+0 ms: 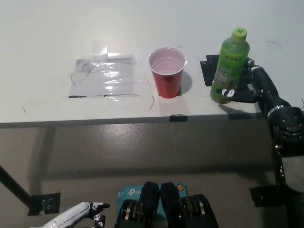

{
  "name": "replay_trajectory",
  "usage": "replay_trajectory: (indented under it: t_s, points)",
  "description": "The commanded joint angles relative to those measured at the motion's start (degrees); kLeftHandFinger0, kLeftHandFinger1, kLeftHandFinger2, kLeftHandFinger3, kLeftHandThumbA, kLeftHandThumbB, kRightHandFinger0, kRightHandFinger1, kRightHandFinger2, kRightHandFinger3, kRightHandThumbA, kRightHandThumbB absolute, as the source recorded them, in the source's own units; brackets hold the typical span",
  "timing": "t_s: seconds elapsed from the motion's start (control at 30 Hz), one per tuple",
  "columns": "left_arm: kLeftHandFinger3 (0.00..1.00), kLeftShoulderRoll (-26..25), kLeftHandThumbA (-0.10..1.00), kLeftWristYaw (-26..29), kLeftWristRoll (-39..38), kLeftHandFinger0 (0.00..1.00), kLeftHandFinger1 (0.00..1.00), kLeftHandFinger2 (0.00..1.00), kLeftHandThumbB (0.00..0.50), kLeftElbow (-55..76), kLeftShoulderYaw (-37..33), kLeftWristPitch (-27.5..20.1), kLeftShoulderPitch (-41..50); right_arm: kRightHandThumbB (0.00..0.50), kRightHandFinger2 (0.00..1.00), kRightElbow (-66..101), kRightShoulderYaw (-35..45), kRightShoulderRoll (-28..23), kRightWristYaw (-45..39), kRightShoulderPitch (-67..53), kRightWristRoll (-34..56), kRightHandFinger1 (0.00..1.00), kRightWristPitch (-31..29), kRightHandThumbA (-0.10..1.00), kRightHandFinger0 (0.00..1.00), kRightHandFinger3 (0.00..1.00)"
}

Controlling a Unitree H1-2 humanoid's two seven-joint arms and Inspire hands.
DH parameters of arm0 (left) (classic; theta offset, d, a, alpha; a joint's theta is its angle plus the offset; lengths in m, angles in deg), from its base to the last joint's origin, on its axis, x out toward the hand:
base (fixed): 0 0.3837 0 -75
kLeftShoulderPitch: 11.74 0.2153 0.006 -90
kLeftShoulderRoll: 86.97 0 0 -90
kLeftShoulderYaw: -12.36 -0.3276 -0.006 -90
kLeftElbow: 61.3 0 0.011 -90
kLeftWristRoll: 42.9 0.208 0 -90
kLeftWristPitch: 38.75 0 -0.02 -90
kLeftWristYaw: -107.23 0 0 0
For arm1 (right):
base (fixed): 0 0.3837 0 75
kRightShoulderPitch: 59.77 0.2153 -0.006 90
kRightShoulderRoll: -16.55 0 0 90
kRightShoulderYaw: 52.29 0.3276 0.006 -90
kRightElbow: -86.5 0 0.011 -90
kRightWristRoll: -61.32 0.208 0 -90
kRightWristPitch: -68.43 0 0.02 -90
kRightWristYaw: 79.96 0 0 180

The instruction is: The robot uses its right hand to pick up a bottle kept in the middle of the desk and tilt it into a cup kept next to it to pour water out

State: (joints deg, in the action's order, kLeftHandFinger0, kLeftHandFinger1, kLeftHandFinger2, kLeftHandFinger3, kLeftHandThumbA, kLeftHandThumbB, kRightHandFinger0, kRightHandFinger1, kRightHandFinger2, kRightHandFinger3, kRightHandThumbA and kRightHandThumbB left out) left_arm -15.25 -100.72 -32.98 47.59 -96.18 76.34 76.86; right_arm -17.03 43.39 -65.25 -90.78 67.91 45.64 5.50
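A green bottle (230, 66) stands upright on the white surface (47, 38), just right of a red cup (167, 72). Its label carries print too small to read. The black right hand (251, 85) holds its open fingers at the bottle's lower part. The white left hand (78, 216) rests low at the bottom left; it is open.

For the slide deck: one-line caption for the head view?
Black right hand open at green bottle beside red cup on white desk.
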Motion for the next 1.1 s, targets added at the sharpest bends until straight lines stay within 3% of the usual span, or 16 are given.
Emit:
replay_trajectory:
  t_s: [0.0, 0.13, 0.43, 0.67, 0.8, 0.9, 0.97, 1.0, 1.03, 1.07]
  points:
    - [1.00, -0.4, 0.30, -1.6, -0.2, 0.95, 1.00, 1.00, 0.367, 2.0, -0.2, 0.8, -0.5, 0.500, 1.00, 0.0, 0.7, 0.2, 1.2, 4.3, 0.8, 1.00, -0.1, 0.84, 1.00, 1.00]
    - [1.00, -0.6, 0.33, -2.1, 0.1, 0.96, 1.00, 1.00, 0.363, 2.4, -0.7, 0.9, -0.4, 0.500, 1.00, 0.2, -1.0, 1.1, 1.4, 3.6, -0.7, 1.00, -0.1, 0.86, 1.00, 1.00]
    - [1.00, -0.7, 0.41, -3.2, -0.6, 1.00, 1.00, 1.00, 0.365, 2.0, -1.0, 0.9, -0.9, 0.500, 1.00, -1.5, -0.4, 4.4, 2.2, 3.9, 0.3, 1.00, -0.1, 0.80, 1.00, 1.00]
    - [1.00, -1.2, 0.55, -4.5, -0.2, 0.98, 1.00, 1.00, 0.367, 2.0, -2.0, 0.4, -1.2, 0.500, 1.00, -3.0, -0.4, 6.9, 3.4, 3.5, 0.8, 1.00, -0.1, 0.79, 1.00, 1.00]
    - [1.00, -1.4, 0.58, -4.8, 0.1, 0.98, 1.00, 1.00, 0.363, 1.9, -2.3, 0.0, -0.9, 0.500, 1.00, -4.5, 0.6, 8.1, 6.2, 3.4, 0.1, 1.00, -0.1, 0.77, 1.00, 1.00]
    - [1.00, -1.3, 0.64, -4.9, -0.2, 0.99, 1.00, 1.00, 0.381, 1.5, -2.1, -0.4, -0.9, 0.500, 1.00, -5.9, 3.3, 10.0, 12.5, 4.3, 1.0, 1.00, -0.7, 0.64, 1.00, 1.00]
    - [1.00, -1.6, 0.66, -5.1, -0.3, 1.00, 1.00, 1.00, 0.379, 1.8, -2.1, -0.1, -0.3, 0.500, 1.00, -7.0, 4.3, 11.3, 19.3, 4.3, -0.7, 1.00, -2.3, 0.61, 1.00, 1.00]
    - [1.00, -1.5, 0.66, -5.0, -0.5, 0.99, 1.00, 1.00, 0.387, 1.7, -2.0, -0.1, 0.0, 0.332, 1.00, -8.0, 4.9, 11.5, 22.3, 4.6, -1.3, 1.00, -4.7, 0.56, 1.00, 1.00]
    - [1.00, -1.4, 0.67, -5.0, -0.7, 0.99, 1.00, 1.00, 0.390, 1.6, -1.9, -0.1, 0.1, 0.232, 1.00, -9.2, 5.4, 11.7, 25.5, 5.2, -1.8, 1.00, -6.7, 0.48, 0.97, 1.00]
    - [1.00, -1.4, 0.67, -5.0, -0.8, 0.99, 1.00, 1.00, 0.390, 1.6, -1.8, -0.1, 0.1, 0.254, 1.00, -10.1, 5.8, 11.9, 28.2, 5.7, -2.4, 0.87, -8.1, 0.45, 0.87, 1.00]
